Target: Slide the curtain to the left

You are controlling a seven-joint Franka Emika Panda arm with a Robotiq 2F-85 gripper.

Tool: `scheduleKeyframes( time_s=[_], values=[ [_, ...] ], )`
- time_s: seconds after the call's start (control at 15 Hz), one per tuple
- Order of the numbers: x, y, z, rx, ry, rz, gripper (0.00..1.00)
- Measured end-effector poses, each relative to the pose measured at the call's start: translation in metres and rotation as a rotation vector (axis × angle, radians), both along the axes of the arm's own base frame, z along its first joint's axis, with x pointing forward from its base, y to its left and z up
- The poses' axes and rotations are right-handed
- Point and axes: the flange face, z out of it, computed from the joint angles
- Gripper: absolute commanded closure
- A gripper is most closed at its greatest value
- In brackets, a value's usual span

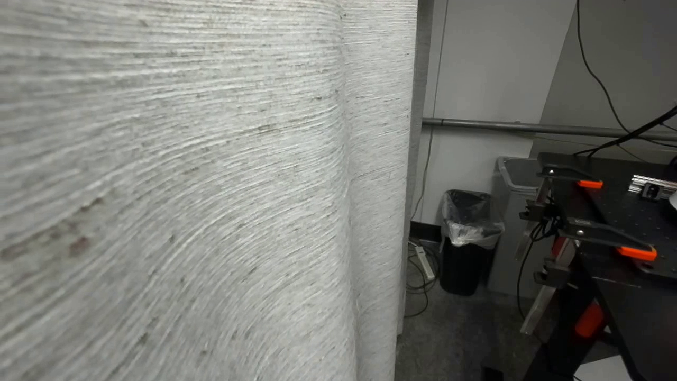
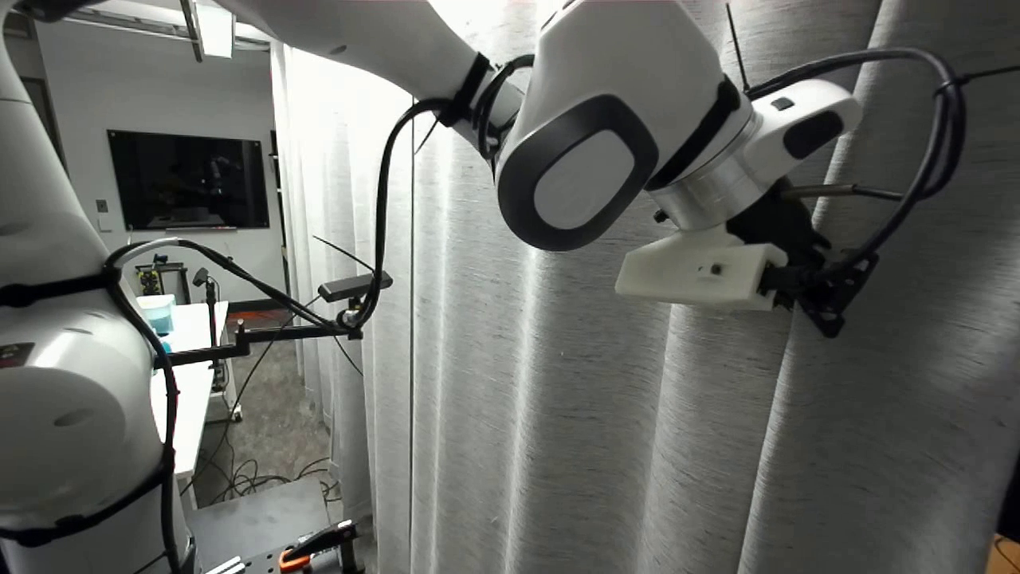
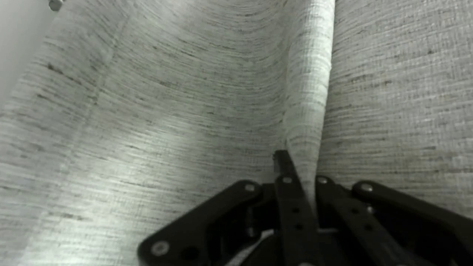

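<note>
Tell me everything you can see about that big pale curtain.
The curtain looks like woven, light grey fabric with fine, darker crosswise streaks. It hangs in soft vertical folds, behind the robot arm in an exterior view, with brighter strips where light catches it. In the wrist view, one fold narrows into the gripper and appears pinched there. A seam-like line shows near its edge.

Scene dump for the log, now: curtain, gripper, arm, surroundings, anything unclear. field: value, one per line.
curtain: light grey-white weave, fine darker streaks, soft vertical folds
gripper: closed on a narrow fold of the curtain, in the wrist view
arm: in front of the curtain, in an exterior view
nearby: black bin with clear liner, next to grey bin
black table: two orange-tipped clamps at its edge
background: dark wall screen
unclear: small shiny part, cut off by the frame
</note>
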Motion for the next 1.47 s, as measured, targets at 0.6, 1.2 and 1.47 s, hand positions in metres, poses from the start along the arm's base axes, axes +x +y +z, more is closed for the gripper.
scheduleKeyframes(
  time_s=[0.6, 1.2, 1.47],
  values=[
    [-0.005, 0.142, 0.012, -0.005, -0.098, 0.261, 0.99],
    [-0.061, 0.271, 0.025, 0.049, -0.153, 0.515, 0.99],
    [-0.075, 0.328, 0.021, 0.082, -0.144, 0.610, 0.99]
  ],
)
